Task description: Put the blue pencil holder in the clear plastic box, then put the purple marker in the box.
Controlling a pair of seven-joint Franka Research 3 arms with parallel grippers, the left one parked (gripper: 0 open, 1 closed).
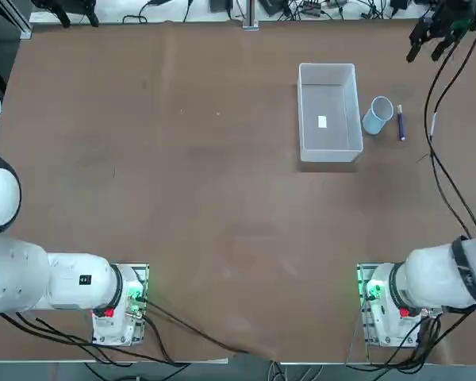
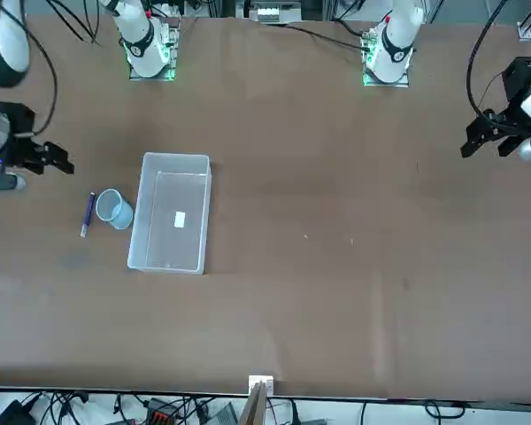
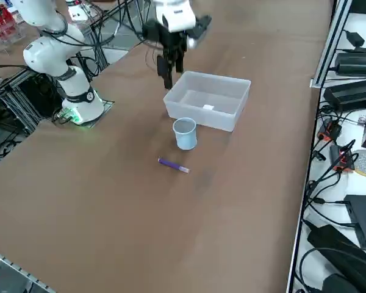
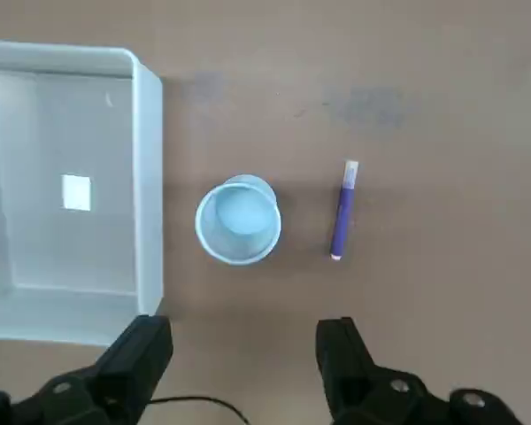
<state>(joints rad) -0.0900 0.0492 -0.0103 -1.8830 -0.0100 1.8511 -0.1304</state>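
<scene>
The blue pencil holder stands upright on the brown table, just beside the right wall of the clear plastic box. The purple marker lies flat on the holder's other side, a little apart from it. My right gripper hangs open high above the table, beyond the marker toward the far right corner. In the wrist view the holder sits ahead of the gap between my open gripper fingers, with the marker and the box on either side. Only a small white label lies in the box.
The right arm's base with green lights is at the near edge. A black cable runs from it up to the gripper, passing right of the marker. Cables and power bricks lie beyond the table's far edge.
</scene>
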